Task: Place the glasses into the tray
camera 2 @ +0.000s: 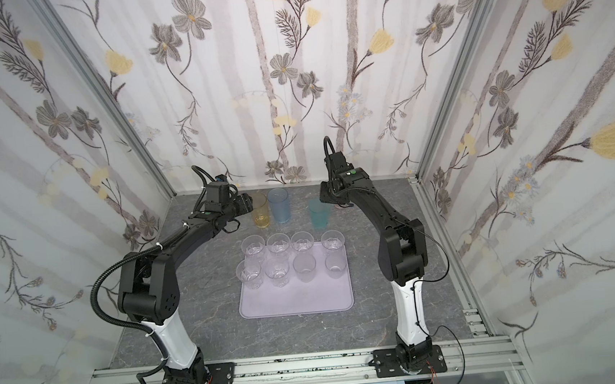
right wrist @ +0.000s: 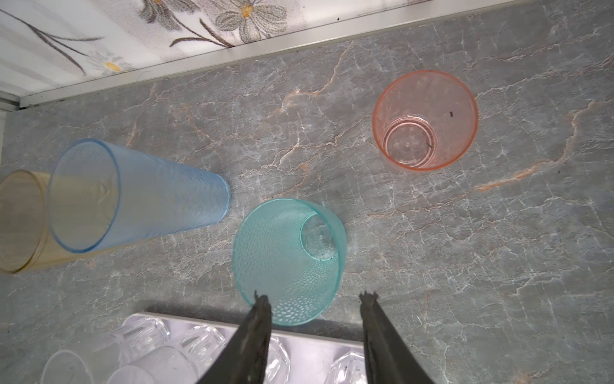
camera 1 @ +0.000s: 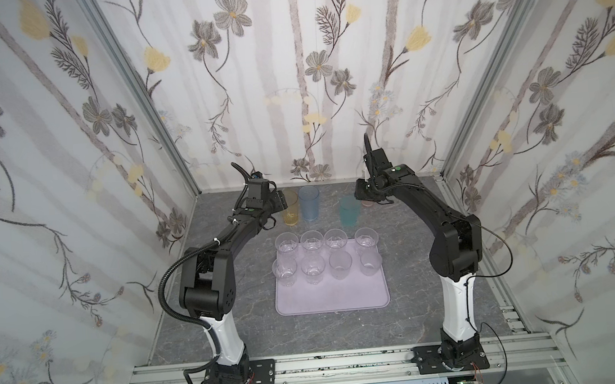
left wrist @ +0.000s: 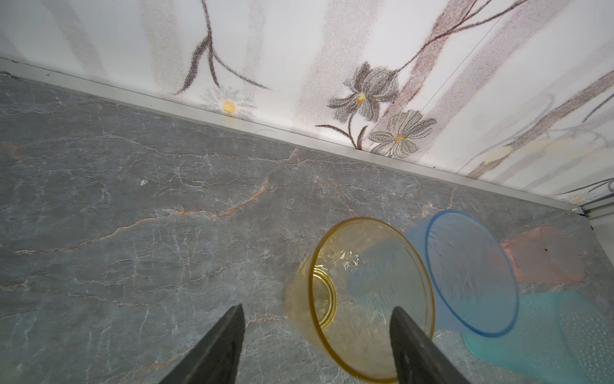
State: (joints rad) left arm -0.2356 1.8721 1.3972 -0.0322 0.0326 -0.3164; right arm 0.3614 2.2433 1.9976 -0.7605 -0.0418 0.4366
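The tall amber see-through tumbler [camera 1: 292, 213] is stood upright at 11 o'clock from the pale lilac rectangular tray [camera 1: 333, 296], long axis vertical, mouth upward, walls smooth; the jaws of the left gripper [left wrist: 317, 307] and right gripper [right wrist: 314, 295] are held apart, nothing clamped

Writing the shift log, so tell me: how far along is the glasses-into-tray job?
Done: eight clear glasses stand in two rows on the tray. In hand: nothing gripped yet; the open left hand is at the amber glass, the open right hand over the teal glass. Left: those two plus the blue glass and pink glass, all on the table beyond the tray.
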